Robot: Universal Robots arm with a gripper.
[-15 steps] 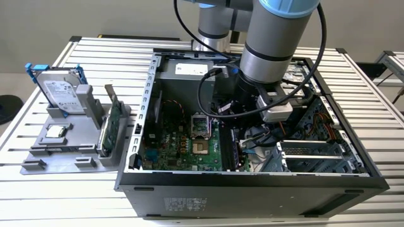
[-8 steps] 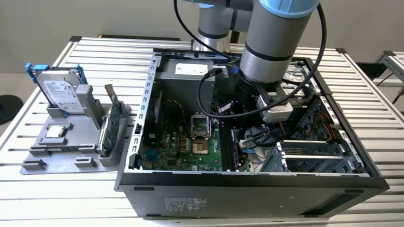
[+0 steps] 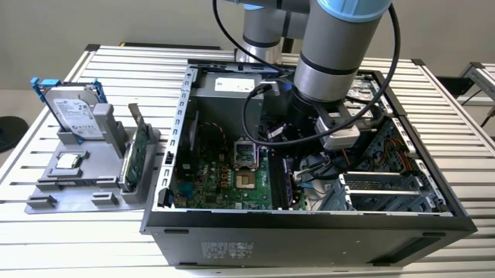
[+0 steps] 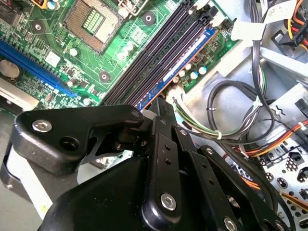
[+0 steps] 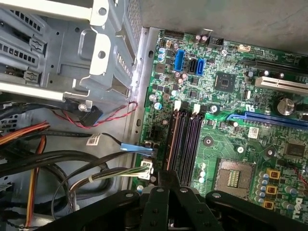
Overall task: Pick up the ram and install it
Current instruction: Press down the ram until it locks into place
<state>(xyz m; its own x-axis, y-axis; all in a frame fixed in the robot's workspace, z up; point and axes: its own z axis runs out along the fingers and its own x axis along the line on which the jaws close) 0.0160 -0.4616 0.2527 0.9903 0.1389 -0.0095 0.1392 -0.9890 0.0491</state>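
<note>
My arm reaches down into the open computer case [image 3: 309, 223], which lies on its side on the slatted surface [image 3: 433, 98]. My gripper [image 4: 161, 108] hangs low over the green motherboard [image 5: 231, 125], right at the bank of black memory slots [image 5: 185, 139] beside the processor socket [image 5: 234, 176].

In the second wrist view the ram [image 4: 180, 67] shows as a thin blue-edged stick with a pale label strip, lying along the outermost slot at the motherboard's edge, nearest the loose cables [image 4: 226, 120]. Its near end disappears under my gripper's fingertips, which sit close together there. I cannot tell whether they are clamped on the stick or only touching it, nor whether it is fully seated.

In the exterior view, outside the case toward the surface's left edge as that view shows it, a grey holder [image 3: 85, 174] carries a silver hard drive with blue rails [image 3: 73, 110] and an upright green card [image 3: 138, 156].
</note>
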